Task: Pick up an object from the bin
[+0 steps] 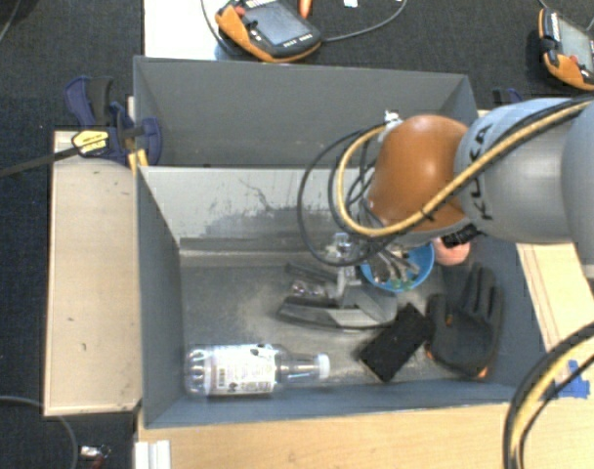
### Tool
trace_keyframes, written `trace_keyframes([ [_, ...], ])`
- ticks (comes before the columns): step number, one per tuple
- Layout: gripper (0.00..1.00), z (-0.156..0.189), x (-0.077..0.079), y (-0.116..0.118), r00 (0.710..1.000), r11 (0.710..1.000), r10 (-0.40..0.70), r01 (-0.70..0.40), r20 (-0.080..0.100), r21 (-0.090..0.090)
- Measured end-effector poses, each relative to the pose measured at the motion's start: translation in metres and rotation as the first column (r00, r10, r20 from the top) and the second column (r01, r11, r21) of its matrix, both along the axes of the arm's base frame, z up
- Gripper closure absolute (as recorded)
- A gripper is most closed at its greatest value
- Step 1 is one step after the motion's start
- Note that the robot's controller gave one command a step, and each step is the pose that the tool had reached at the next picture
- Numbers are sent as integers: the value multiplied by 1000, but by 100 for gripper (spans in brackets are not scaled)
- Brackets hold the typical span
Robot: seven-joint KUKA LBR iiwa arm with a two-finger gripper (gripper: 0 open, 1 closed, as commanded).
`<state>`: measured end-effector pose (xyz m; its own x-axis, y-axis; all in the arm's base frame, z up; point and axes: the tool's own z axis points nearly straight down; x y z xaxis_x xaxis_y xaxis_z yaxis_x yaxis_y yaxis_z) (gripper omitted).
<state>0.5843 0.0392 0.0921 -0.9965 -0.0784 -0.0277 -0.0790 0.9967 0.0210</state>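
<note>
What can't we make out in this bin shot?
- Blue round thing, camera view: mostly hidden by the orange cover and cables.
- Pinkish thing, camera view: just a sliver past the arm; kind unclear.
- Dark flat things mid-bin: merge together, count unclear.
- Bottle label: print too small to read.

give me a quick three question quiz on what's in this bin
1. True or false: the bottle stands upright.
2. What lies just right of the black block? A glove, B spoon, C ball.
3. Fill in: the round thing under the orange cover is ____ in colour.
Key: 1 false, it lies on its side; 2 A; 3 blue.
</note>
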Motion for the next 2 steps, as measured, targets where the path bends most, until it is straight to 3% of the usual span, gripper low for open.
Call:
trace_keyframes([
  [2,100,51,-2,-1,1000,1000,-3,3,-8,-1],
])
